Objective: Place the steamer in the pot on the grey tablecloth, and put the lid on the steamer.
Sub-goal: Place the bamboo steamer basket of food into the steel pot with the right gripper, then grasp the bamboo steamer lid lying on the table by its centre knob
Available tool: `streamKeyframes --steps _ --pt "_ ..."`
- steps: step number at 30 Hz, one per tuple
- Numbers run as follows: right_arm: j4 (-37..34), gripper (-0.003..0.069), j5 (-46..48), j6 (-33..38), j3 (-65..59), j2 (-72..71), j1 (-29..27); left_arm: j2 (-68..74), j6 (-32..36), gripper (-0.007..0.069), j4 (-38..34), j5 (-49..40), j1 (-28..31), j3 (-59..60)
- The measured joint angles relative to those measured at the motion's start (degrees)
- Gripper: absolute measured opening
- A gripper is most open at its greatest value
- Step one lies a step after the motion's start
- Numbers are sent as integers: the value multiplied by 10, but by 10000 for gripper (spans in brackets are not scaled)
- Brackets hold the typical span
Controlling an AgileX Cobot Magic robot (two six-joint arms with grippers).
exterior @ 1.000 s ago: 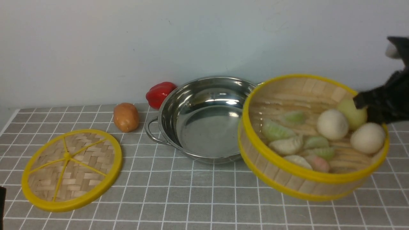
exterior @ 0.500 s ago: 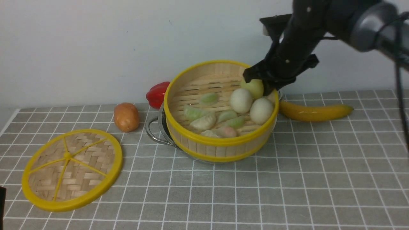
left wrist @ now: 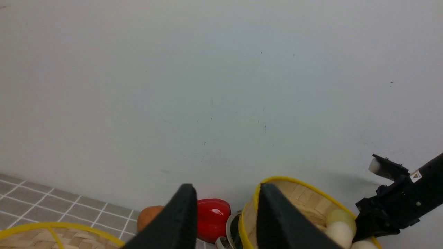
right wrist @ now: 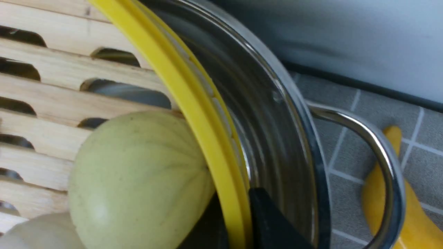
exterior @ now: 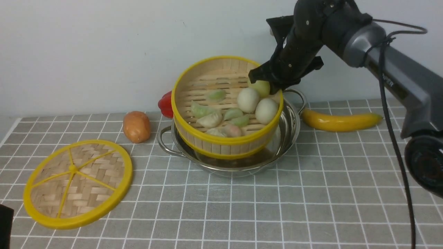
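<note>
Front view: right end effector [exterior: 271, 86] is clamping the steamer [exterior: 225, 147] rim, tilted basket hanging in the pot [exterior: 287, 131] mouth, seemingly not seated | lid [exterior: 78, 183] is lying untouched on grey tablecloth [exterior: 311, 200] | left end effector [left wrist: 225, 214] is gaping, empty

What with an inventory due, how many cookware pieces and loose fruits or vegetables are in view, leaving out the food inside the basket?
Cookware: 3 (pot, steamer, lid)
Loose vegetables: 2 (potato, red pepper)
Loose fruit: 1 (banana)
Total: 6
</note>
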State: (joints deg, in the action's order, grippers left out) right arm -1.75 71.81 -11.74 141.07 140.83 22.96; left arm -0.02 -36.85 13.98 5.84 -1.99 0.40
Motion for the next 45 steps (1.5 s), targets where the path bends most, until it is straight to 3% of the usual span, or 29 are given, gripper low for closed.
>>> streamKeyframes --steps 21,24,26,31,33,37,45 --pt "18 76 -5 7 0 53 0 0 0 243 26 0 0 0" --pt "18 122 -6 7 1 53 0 0 0 243 26 0 0 0" --pt "18 206 -7 7 1 53 -1 0 2 243 27 0 0 0" --pt "18 330 -10 7 2 49 -1 0 17 243 30 -10 0 -1" --pt "14 405 -11 7 2 46 -1 0 26 243 30 -47 0 -21" --pt "14 463 -11 7 2 26 -1 0 42 243 36 -115 0 -76" --pt "-27 484 -11 7 2 -89 -15 78 105 243 73 -307 0 -220"
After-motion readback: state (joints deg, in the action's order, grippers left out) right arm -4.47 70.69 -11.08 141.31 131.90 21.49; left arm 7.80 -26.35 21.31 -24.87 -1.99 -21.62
